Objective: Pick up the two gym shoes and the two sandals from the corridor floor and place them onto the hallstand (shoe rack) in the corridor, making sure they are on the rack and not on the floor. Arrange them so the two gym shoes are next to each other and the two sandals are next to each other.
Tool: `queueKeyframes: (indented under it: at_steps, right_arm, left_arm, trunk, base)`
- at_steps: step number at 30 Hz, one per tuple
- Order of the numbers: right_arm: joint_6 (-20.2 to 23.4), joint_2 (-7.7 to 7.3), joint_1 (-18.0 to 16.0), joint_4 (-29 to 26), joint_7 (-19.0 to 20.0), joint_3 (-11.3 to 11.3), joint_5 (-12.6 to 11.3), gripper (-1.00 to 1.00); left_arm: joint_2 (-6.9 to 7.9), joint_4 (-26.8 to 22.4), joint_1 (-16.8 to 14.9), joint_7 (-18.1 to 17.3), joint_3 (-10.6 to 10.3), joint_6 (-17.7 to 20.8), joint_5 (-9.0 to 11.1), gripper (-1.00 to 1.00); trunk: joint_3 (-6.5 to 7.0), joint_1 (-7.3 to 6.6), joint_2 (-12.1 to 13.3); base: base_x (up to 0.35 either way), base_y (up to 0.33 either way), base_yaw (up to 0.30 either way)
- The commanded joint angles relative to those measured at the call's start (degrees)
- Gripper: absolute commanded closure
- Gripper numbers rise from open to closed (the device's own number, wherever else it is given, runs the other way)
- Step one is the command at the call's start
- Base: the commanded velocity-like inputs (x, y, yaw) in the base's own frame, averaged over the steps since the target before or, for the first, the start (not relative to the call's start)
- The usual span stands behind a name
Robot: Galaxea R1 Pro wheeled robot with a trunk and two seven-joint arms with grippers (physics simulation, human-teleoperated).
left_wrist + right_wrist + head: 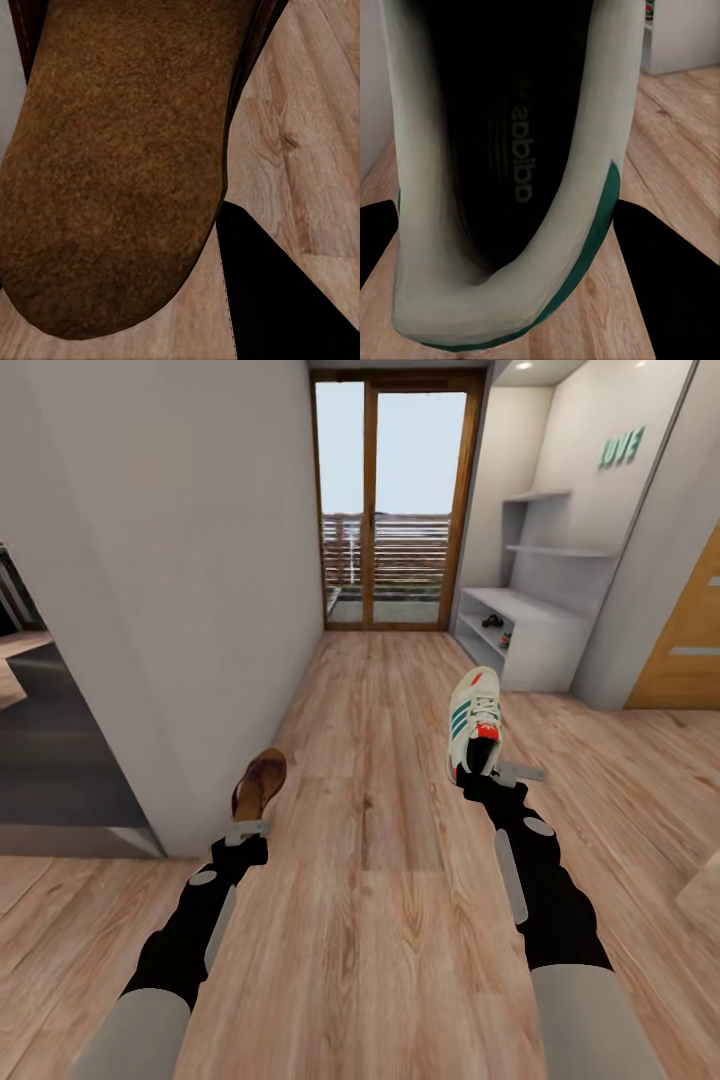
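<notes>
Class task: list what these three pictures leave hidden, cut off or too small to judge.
- Left end effector fingertips: head view, covered by the sandal.
- Gym shoe toe: right wrist view, cut off by the frame edge.
- Items on the hallstand shelves: head view, too small to identify.

Gym shoe (473,722): cream-white upper, green side stripes, red-orange tongue accent; dark insole with pale lettering, green heel edge in right wrist view. Sandal (260,783): dark brown, tan-brown suede-like footbed. Corridor floor (380,880): light brown wood-grain planks, knots. Hallstand (535,635): pale grey-white. Wall lettering (620,450): green. Door frame (369,500): warm brown wood.
</notes>
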Motion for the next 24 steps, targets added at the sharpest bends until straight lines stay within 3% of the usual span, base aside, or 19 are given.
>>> queueKeyframes:
  at_steps: [1,24]
  right_arm:
    - [0.3,0.03,0.0,-0.1,-0.2,0.0,-0.1,1.00]
    - [0.3,0.03,0.0,-0.1,-0.2,0.0,-0.1,1.00]
  left_arm:
    - [-0.07,-0.1,0.0,-0.2,0.2,0.3,-0.8,1.00]
    - [-0.08,-0.1,0.0,-0.2,0.2,0.3,-0.8,1.00]
  trunk:
    - [-0.05,0.02,0.0]
    - [-0.05,0.02,0.0]
  base:
    - [0.347,-0.084,0.000]
    - [0.347,-0.084,0.000]
